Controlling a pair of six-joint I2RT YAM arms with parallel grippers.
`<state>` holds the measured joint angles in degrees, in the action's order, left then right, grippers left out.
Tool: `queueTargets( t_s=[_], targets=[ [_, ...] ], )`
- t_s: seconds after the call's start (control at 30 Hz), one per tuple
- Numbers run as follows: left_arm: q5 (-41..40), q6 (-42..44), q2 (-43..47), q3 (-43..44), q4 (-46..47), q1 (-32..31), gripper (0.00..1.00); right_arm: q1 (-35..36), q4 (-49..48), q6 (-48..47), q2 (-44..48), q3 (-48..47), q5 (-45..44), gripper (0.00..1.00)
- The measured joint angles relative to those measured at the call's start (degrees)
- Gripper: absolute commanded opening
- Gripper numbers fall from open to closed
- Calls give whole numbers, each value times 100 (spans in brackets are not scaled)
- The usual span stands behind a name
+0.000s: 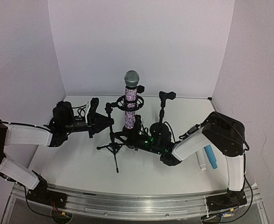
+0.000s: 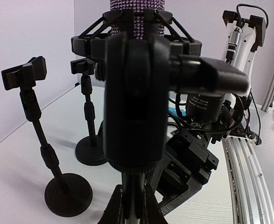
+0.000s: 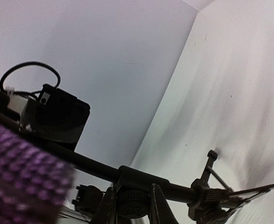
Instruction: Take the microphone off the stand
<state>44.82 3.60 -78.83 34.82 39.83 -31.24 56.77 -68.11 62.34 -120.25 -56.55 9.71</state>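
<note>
Top external: microphone point(image 1: 130, 109), purple glitter body and silver grille, stands upright in the shock mount point(image 1: 127, 103) of the tripod stand point(image 1: 113, 147), mid-table point(image 1: 71, 172). Left gripper point(image 1: 108, 122) meets the stand's post just below the mount. Right gripper point(image 1: 137, 134) sits low at the microphone's foot. 2 markers point(image 1: 208, 157) lie beside the right arm.

Left wrist: stand post fills the centre, rising between 2 dark fingers point(image 2: 116, 207) pressed against it, so the left jaws are pinching the stand. Purple body shows at the top edge, inside the mount. 2 spare stands point(image 2: 34, 121) with round bases stand to the left.

Right wrist: purple body close at lower left, a black stand rod crossing beside it. Jaws slightly apart; whether they pinch the microphone, cannot tell.
</note>
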Motion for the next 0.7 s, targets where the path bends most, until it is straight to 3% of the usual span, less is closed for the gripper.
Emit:
queueTargets(
  t_s=[0.4,0.7],
  targets=[
    [132,-175,-23,65,-75,-8,0,-18,-337,-4503,19,205,172,0],
    [356,-86,-88,76,-11,7,0,-23,-443,-6615,12,254,302,0]
  ],
)
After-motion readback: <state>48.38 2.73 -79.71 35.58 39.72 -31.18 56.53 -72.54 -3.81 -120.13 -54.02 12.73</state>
